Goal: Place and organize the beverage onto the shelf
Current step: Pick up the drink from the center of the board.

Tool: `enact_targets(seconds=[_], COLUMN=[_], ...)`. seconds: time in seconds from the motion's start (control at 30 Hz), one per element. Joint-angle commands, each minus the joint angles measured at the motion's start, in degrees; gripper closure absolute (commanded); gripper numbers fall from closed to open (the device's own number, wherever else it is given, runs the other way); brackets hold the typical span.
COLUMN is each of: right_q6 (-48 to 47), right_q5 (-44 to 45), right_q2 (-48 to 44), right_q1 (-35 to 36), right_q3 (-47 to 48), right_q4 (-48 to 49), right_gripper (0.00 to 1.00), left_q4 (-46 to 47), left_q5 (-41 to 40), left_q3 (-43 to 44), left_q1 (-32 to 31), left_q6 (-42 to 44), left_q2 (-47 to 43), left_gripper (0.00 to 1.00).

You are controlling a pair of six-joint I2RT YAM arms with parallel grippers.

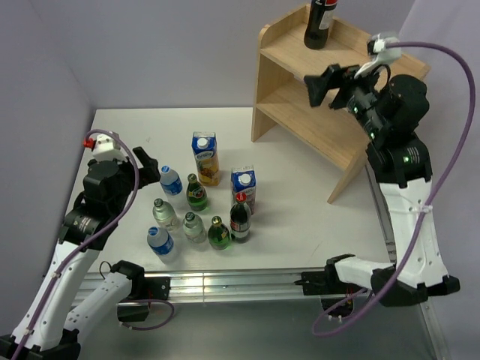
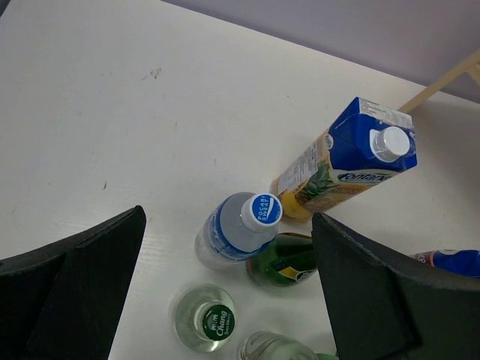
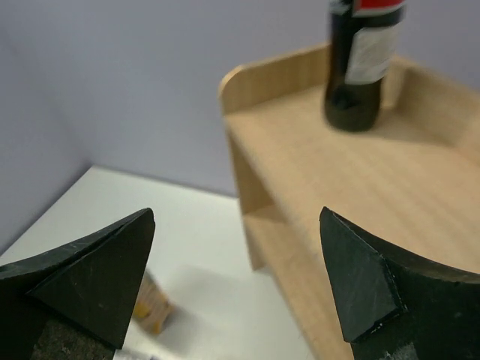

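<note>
The left gripper (image 1: 150, 166) hangs with its jaws spread and empty just beside the blue-capped water bottle (image 1: 171, 181), which stands at the edge of a tight cluster of drinks on the table (image 1: 315, 225). A finger coming down there could topple the green glass bottle (image 1: 196, 193) touching it or nudge the juice carton (image 1: 205, 157) behind. The right gripper (image 1: 322, 84), likewise spread and holding nothing, sits by the top tier of the wooden shelf (image 1: 300, 112), near the dark cola bottle (image 1: 319, 26) standing on it. A careless swing could clip the tier's edge or tip that bottle.
</note>
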Motion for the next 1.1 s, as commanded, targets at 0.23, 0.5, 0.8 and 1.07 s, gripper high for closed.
enact_targets(seconds=[0.23, 0.5, 0.8, 1.07], right_q6=[-0.91, 1.55, 1.19, 9.27], right_q5=[-7.65, -16.53, -9.6, 10.96], right_q2=[-17.39, -26.03, -29.36, -31.39], right_q1=[15.8, 22.59, 25.93, 25.93], right_q3=[-20.36, -39.97, -44.9, -42.45], right_q4=[-9.07, -0.89, -3.87, -12.04], right_gripper=[0.04, 0.07, 0.09, 0.04], left_q4=[1.71, 4.0, 7.42, 8.66], left_q5=[12.33, 22.09, 37.49, 29.06], left_q3=[2.7, -1.34, -1.96, -0.38], left_q1=[-0.1, -0.18, -3.51, -21.26], left_q6=[1.44, 2.4, 4.07, 7.24], left_q2=[1.52, -0.58, -0.85, 1.96], left_gripper=[0.01, 0.01, 0.01, 0.01])
